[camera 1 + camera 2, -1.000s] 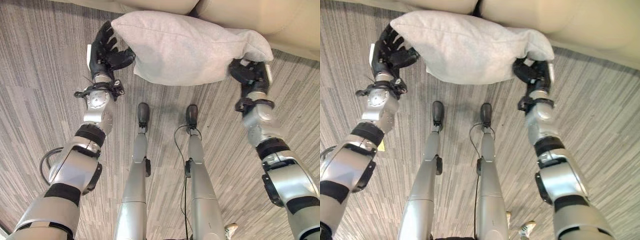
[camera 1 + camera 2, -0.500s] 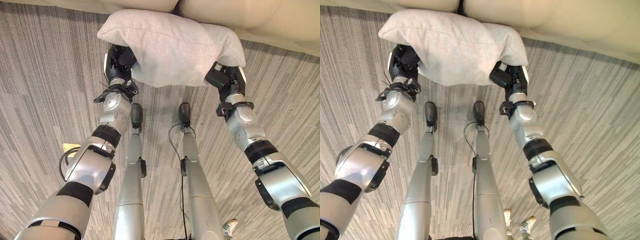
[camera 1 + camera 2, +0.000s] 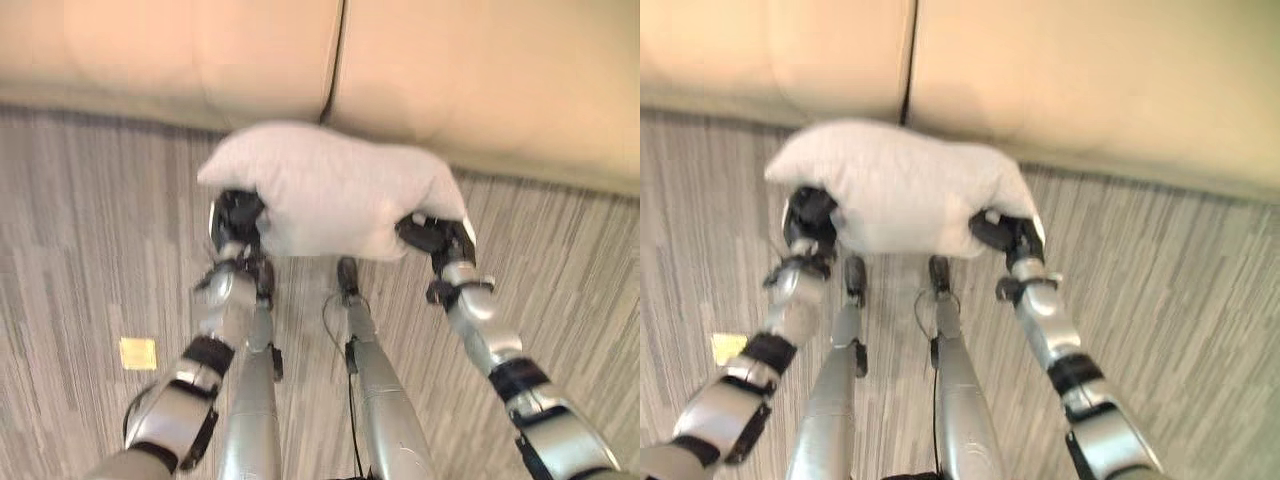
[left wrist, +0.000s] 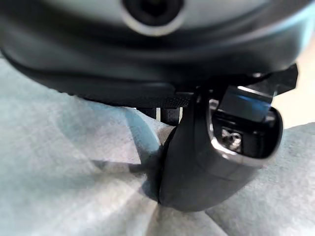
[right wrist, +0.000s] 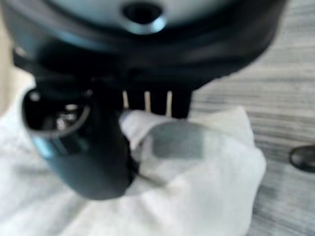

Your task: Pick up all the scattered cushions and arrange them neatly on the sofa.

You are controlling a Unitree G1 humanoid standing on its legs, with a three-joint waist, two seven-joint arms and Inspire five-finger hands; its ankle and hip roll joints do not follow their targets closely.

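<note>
A light grey cushion (image 3: pixel 330 190) hangs in the air between both hands, just in front of the beige sofa (image 3: pixel 470 90). My left hand (image 3: pixel 236 216) grips its left end from below, and my right hand (image 3: pixel 436 236) grips its right end. In the left wrist view the thumb (image 4: pixel 206 162) presses into the grey cloth (image 4: pixel 59 162). In the right wrist view the thumb (image 5: pixel 83 152) pinches a fold of the cushion (image 5: pixel 197 196).
The sofa's two seat cushions meet at a dark seam (image 3: pixel 335 60) straight ahead. Grey striped carpet (image 3: pixel 80 240) covers the floor. A small yellow tag (image 3: pixel 137 352) lies on the carpet at the left.
The camera has tipped up, so more of the sofa shows. Both hands have carried the cushion closer to the sofa front, having closed on its ends.
</note>
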